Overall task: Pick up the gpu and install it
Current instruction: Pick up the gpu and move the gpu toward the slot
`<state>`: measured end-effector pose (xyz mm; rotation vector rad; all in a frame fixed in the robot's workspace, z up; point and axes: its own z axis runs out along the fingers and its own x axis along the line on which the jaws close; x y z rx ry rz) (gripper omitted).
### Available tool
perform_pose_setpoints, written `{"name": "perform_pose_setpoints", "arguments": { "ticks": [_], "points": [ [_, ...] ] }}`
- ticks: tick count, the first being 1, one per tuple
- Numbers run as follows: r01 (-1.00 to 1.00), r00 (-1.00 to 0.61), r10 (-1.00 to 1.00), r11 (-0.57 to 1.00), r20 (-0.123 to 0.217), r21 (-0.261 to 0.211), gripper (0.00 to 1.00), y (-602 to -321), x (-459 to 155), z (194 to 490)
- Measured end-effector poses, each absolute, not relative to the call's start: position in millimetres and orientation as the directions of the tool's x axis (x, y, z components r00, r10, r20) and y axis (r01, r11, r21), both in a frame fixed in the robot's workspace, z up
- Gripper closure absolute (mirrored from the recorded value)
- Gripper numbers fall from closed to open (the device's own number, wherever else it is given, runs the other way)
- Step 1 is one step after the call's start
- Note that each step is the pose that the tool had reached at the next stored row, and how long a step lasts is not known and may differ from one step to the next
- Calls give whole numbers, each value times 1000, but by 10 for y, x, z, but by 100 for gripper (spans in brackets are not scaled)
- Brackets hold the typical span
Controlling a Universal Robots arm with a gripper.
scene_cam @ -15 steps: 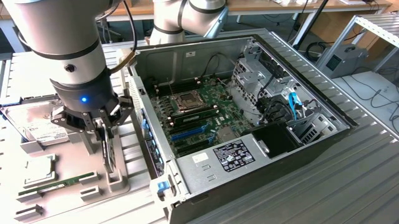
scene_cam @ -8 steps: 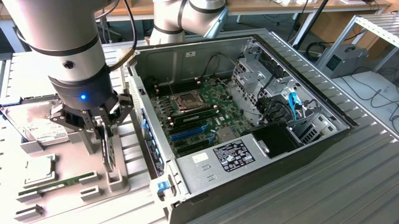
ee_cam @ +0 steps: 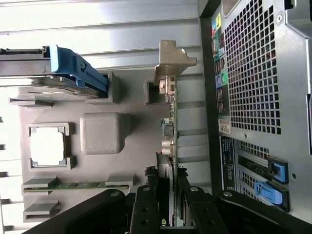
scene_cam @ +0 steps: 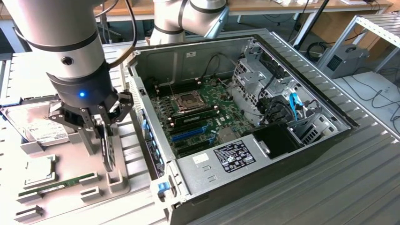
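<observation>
Arm (scene_cam: 59,42) comes down from above on the exterior view's left, blue light lit on the wrist. End effector (scene_cam: 103,136) sits over the gpu (scene_cam: 109,152) and pinches it, one finger on each flat face near the upper edge. From the wrist view the same grip shows: end effector (ee_cam: 170,180) closed on the card, which is seen edge-on (ee_cam: 172,122).

Gpu stands upright on its long edge. Its lower edge is down at a slotted post of the grey holder plate (scene_cam: 69,206). Cannot tell whether it has cleared the slot. Silver end bracket (ee_cam: 173,61) at the far end of the card, bent tab on top.

Card is outside the computer case (scene_cam: 187,61), just beside its near wall, on the exterior view's left of it. Case lies open on the ribbed metal surface (scene_cam: 350,187). Motherboard (scene_cam: 200,108) exposed inside, with blue expansion slots (scene_cam: 187,134) toward the near end. Case's rear grille (ee_cam: 253,73) runs alongside the card in the wrist view.

On the same holder plate:
- a hard drive (scene_cam: 37,126) with a white label, at the far end
- a square processor chip (scene_cam: 39,172) in its own recess
- a narrow green memory stick (scene_cam: 59,183) lying in two cradles, near the plate's front

All three are apart from the end effector.
</observation>
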<state>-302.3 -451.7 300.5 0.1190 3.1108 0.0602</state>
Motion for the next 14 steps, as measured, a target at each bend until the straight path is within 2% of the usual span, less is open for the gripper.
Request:
{"name": "perform_pose_setpoints", "arguments": {
  "ticks": [14],
  "points": [
    [76,-997,77,996,-26,40,74,-4517,-3023,3119]
  ]
}}
